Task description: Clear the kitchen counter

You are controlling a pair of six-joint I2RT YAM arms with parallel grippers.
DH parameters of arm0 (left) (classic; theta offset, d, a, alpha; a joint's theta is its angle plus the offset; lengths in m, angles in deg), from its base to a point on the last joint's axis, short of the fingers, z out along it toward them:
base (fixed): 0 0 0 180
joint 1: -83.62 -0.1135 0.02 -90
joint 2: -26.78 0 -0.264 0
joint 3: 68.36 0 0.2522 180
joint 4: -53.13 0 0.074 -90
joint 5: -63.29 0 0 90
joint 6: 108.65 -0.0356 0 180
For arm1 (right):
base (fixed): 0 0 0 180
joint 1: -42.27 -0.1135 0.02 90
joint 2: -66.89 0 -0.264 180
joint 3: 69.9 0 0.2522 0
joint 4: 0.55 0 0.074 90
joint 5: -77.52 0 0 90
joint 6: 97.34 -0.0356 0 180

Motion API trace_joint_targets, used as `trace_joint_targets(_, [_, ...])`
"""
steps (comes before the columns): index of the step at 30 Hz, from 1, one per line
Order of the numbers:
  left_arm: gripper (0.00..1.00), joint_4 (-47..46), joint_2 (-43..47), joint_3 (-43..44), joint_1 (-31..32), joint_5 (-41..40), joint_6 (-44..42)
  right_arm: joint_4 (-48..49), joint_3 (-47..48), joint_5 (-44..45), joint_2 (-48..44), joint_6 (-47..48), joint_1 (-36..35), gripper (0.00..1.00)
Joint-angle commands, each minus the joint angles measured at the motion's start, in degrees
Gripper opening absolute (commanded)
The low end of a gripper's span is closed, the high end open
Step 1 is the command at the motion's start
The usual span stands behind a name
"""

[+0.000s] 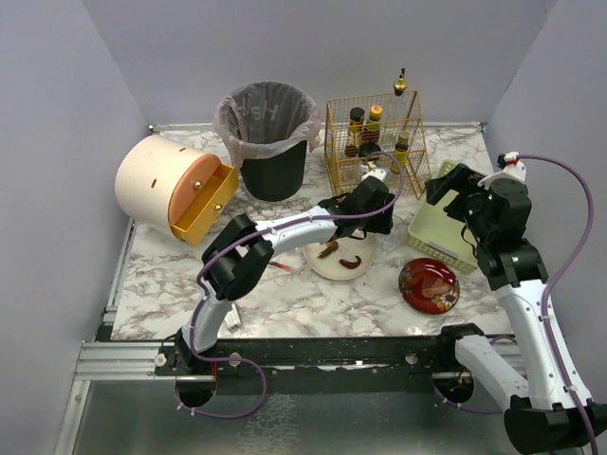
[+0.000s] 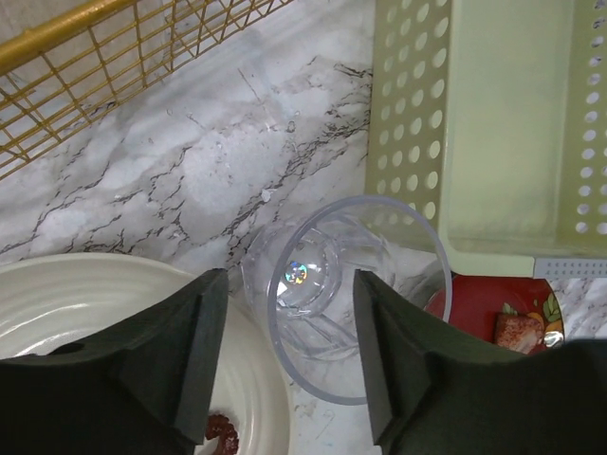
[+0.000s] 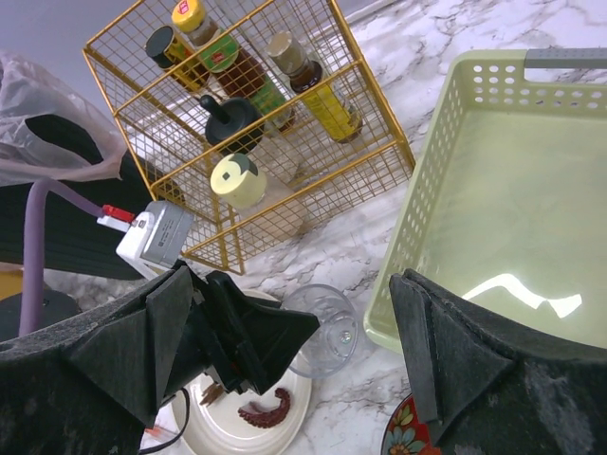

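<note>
Closest to me on the kitchen counter [image 1: 285,294] is a red plate [image 1: 429,284], and behind it a white plate [image 1: 327,268] with some food scraps. The left gripper [image 2: 288,284] stands between this plate and the green basket [image 2: 408,142]. Its jaws are partly apart, one on each side of a clear cup's wall, and I see a small gap on one side, so nothing is held yet.

The cup looks thin and slippery. I think a squeeze off its middle could make it shoot out towards the basket wall or onto the white plate. One finger hangs over the plate rim and could catch it.

The right gripper [image 3: 292,280] hovers just above, wide open and empty, so the arms could collide. Farther back, the wire rack [image 3: 285,190] of bottles is near.
</note>
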Motion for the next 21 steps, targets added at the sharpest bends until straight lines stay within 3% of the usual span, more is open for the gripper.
trace_joint_targets(1, [0.56, -0.5, -1.4, 1.3, 0.1, -1.3, -1.0, -1.3, -0.1, 2.1, -0.8, 2.2, -0.2, 0.93])
trace_joint_targets(16, [0.07, -0.2, 1.4, -0.9, 0.0, -4.5, -2.8, -0.8, -0.1, 1.2, -0.6, 1.9, -0.2, 0.94])
trace_joint_targets(21, [0.0, 0.1, 6.4, -3.3, 0.0, -6.3, -2.9, -0.5, 0.1, 0.9, -0.4, 1.2, -0.2, 0.94])
